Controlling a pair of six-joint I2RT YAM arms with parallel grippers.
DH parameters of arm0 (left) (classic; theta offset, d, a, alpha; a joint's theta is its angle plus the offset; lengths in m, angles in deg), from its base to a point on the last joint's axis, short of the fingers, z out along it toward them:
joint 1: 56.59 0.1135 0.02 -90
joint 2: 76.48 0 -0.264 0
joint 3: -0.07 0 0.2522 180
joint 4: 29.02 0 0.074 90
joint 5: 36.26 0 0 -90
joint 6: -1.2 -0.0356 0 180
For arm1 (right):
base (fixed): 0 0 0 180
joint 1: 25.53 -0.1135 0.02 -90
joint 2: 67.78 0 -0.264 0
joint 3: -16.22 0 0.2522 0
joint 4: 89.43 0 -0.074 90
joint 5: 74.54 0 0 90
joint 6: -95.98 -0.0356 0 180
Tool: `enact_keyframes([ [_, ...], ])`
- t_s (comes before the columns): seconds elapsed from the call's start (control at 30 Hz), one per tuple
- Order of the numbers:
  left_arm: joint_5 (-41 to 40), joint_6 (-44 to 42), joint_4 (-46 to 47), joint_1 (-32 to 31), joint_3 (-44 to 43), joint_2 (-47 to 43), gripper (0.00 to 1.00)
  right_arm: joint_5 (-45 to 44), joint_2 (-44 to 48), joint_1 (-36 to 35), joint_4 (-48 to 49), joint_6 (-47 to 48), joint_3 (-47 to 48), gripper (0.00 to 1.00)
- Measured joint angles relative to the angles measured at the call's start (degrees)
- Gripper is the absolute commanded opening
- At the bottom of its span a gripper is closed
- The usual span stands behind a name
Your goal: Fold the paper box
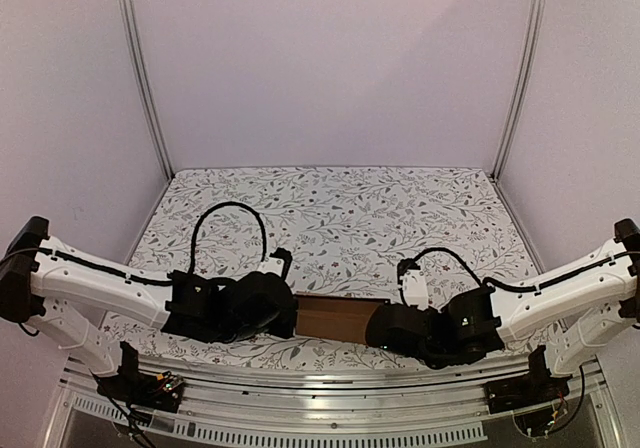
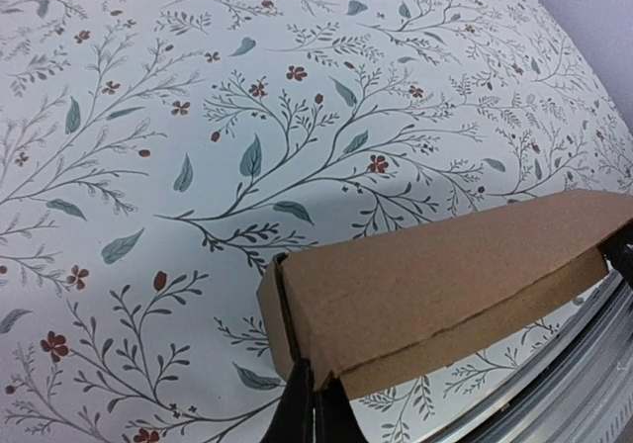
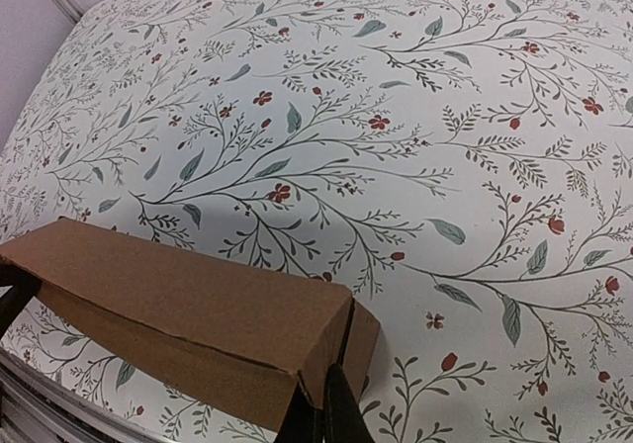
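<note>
The paper box (image 1: 338, 318) sits between left gripper (image 2: 315, 405) and right gripper (image 3: 324, 408); near table (image 1: 330, 218) edge.

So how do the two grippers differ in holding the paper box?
The left gripper pinches the paper box at its left end, the right gripper at its right end. The right gripper sits slightly nearer the table edge than the left gripper. Both are shut on it.

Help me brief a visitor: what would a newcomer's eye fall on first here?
A brown paper box, already folded into an oblong carton, sits at the near edge, pinched at its ends by the left gripper and right gripper. Beneath it spreads a floral tablecloth.
</note>
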Motion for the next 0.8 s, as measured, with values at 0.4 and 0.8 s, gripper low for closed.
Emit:
enact_keyframes([
  [0.4, 0.0, 0.5, 0.0, -0.6, 0.3, -0.4, 0.00, 2.6, 0.2, -1.0, 0.0, 2.7, 1.3, 0.52],
  [0.8, 0.0, -0.1, -0.8, -0.7, -0.4, 0.0, 0.00, 4.6, 10.8, -1.1, -1.8, 12.3, 3.9, 0.54],
])
